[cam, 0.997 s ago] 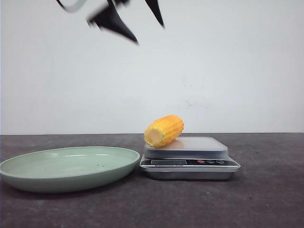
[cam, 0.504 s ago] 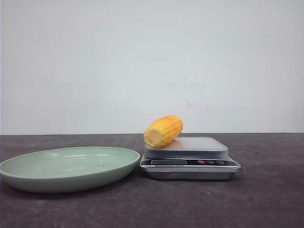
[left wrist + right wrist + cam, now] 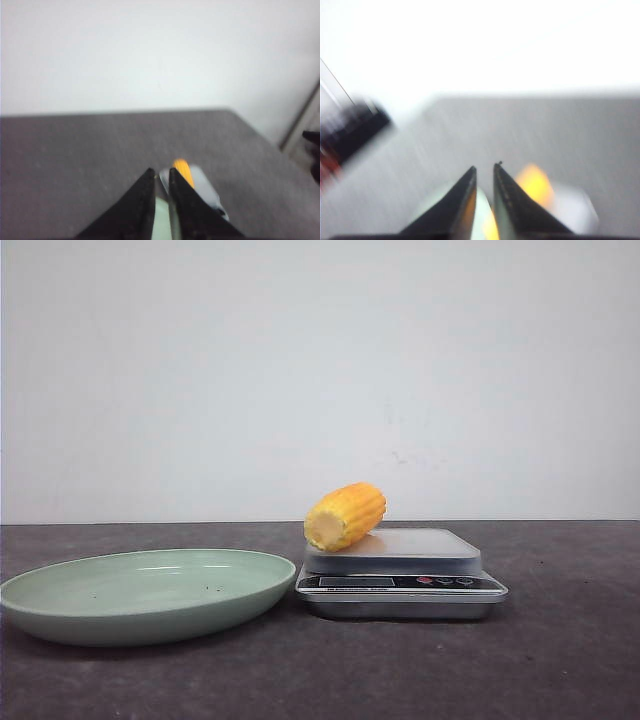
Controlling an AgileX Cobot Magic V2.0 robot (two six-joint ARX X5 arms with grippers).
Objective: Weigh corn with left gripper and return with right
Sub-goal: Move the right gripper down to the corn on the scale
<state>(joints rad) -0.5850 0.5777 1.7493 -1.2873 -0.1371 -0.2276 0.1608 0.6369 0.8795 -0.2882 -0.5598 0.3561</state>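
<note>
The corn (image 3: 345, 516), a stubby yellow-orange cob, lies free on the left part of the kitchen scale's platform (image 3: 420, 544), pale cut end toward the camera. Neither gripper shows in the front view. In the left wrist view my left gripper (image 3: 161, 171) hangs well above the table, its jaws nearly together with nothing between them; the corn (image 3: 183, 171) and the scale (image 3: 204, 184) show far below. The right wrist view is blurred. My right gripper (image 3: 485, 167) has its jaws close together and empty, with the corn (image 3: 534, 184) beyond its fingertips.
A wide, shallow pale green plate (image 3: 60, 612) sits on the dark table just left of the scale, almost touching it. The scale's display and buttons (image 3: 400, 582) face the camera. A white wall stands behind the table.
A second ago the left gripper's dark fingers showed at the top of the front view; they have since left that view upward. Corn, scale and plate have not moved.
</note>
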